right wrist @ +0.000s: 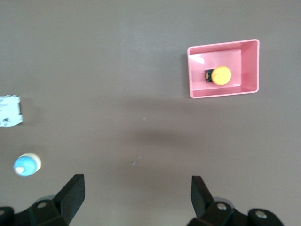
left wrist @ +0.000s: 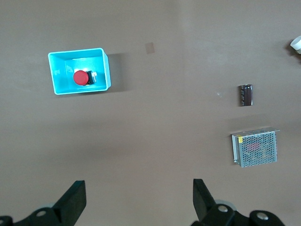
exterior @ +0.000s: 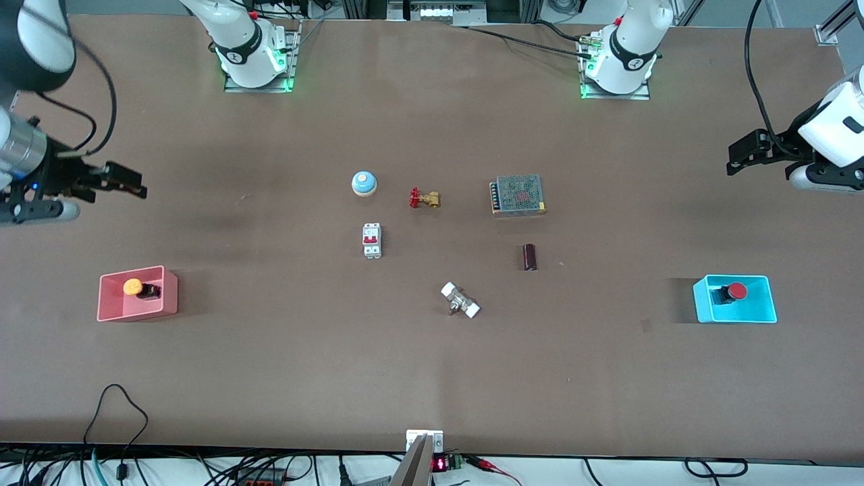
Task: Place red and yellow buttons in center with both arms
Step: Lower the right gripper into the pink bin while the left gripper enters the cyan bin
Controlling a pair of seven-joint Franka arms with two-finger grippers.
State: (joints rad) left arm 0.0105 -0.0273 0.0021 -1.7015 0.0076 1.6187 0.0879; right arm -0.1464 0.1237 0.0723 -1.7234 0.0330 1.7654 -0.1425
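Both buttons (exterior: 132, 287) (exterior: 736, 291) in plain view in bins

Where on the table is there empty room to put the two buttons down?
Bare brown table stretches between the pink bin and the white switch box, and between the dark cylinder and the blue bin. The whole strip nearest the front camera is bare too. It is crowded around the bell and valve.

2 buttons (exterior: 132, 287), 2 bins (exterior: 169, 293), 2 valves (exterior: 425, 198)
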